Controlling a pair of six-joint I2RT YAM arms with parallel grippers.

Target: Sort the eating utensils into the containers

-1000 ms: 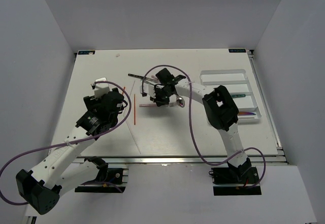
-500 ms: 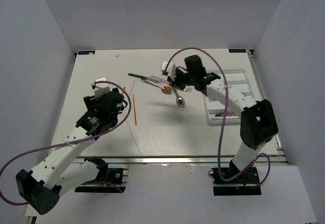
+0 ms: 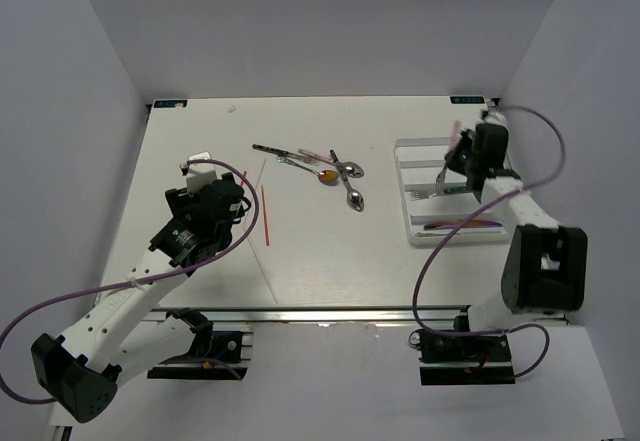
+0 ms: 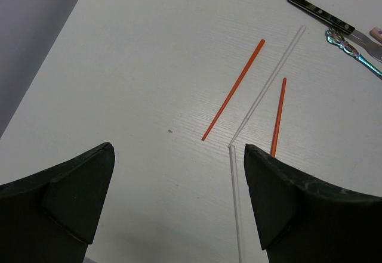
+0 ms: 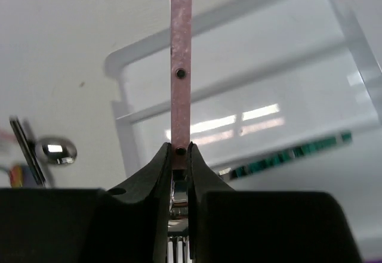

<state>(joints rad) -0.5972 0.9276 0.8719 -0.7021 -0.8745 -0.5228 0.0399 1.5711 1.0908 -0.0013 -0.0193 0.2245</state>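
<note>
My right gripper (image 3: 462, 159) (image 5: 180, 151) is shut on a pink-handled fork (image 3: 432, 187) (image 5: 181, 66) and holds it above the white cutlery tray (image 3: 403, 147) (image 5: 121, 93). The handle sticks out past the fingertips and the tines hang behind them. One compartment holds a teal utensil (image 5: 289, 155) and another an iridescent purple one (image 3: 470, 224). My left gripper (image 3: 215, 199) (image 4: 179, 155) hangs open over the table, nothing between its fingers. Below it lie two red chopsticks (image 4: 234, 89) (image 4: 278, 117) and two white chopsticks (image 4: 268, 84) (image 4: 236, 203).
At the table's middle back lie a black-handled knife (image 3: 268, 149) (image 4: 319, 15), a gold-bowled spoon (image 3: 327, 175) and two silver spoons (image 3: 347, 169) (image 3: 355, 201). A red chopstick (image 3: 265, 216) lies right of my left gripper. The enclosure's walls stand close on both sides.
My right arm has swung from the utensil pile at the table's middle over to the tray, carrying the pink-handled fork. The left arm has not moved.
</note>
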